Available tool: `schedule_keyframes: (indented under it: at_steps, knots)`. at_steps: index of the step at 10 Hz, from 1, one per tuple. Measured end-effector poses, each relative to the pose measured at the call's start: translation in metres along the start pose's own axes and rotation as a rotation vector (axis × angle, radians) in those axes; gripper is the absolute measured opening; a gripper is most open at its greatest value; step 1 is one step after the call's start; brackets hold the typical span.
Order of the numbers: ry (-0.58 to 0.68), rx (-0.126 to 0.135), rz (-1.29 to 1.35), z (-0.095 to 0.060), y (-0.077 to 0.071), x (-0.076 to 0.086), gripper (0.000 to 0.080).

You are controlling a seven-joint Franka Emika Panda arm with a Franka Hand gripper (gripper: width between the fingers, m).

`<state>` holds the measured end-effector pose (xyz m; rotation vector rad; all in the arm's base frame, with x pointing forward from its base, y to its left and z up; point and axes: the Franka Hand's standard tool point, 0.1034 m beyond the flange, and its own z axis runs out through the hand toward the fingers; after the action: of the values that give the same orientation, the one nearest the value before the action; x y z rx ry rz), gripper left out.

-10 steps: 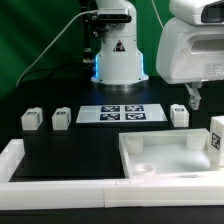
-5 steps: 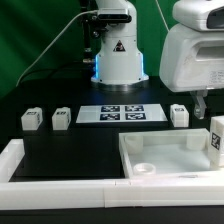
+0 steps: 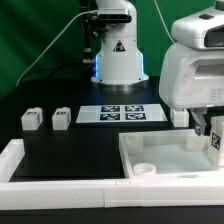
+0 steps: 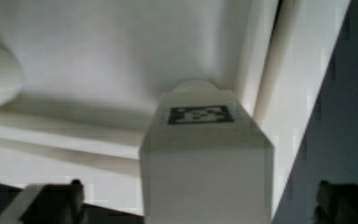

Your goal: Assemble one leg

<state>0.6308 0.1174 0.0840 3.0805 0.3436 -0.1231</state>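
Note:
A white leg (image 3: 216, 141) with a marker tag stands upright at the right edge of the large white panel (image 3: 160, 157) in the exterior view. My gripper (image 3: 206, 124) hangs just above and beside it. In the wrist view the leg (image 4: 202, 150) fills the middle, with its tag facing the camera. My gripper (image 4: 197, 205) is open, one dark finger (image 4: 51, 205) on each side of the leg and apart from it. Two more legs (image 3: 31, 119) (image 3: 61, 117) lie at the left, and another (image 3: 179, 115) is partly hidden behind the gripper body.
The marker board (image 3: 120, 113) lies in front of the robot base (image 3: 120, 55). A white L-shaped rail (image 3: 60, 187) runs along the table's front and left. The panel has a round socket (image 3: 144, 169) near its front left corner.
The gripper has come down and moved toward the camera, from above the leg behind the panel to the upright leg at the panel's right edge. The parts have not moved.

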Motion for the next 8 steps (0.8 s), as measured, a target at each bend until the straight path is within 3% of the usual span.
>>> schedule_keyframes:
  at_steps: [1,2,3,4,8]
  knots:
    - [0.0,0.0,0.0,0.0001,0.0,0.0,0.0649]
    - [0.0,0.0,0.0,0.0001,0.0001,-0.0001,0.0539]
    - [0.0,0.0,0.0,0.0002,0.0002,-0.0001,0.0539]
    - [0.0,0.0,0.0,0.0002,0.0002,-0.0001,0.0312]
    - [0.0,0.0,0.001,0.0001,0.0003,0.0,0.0293]
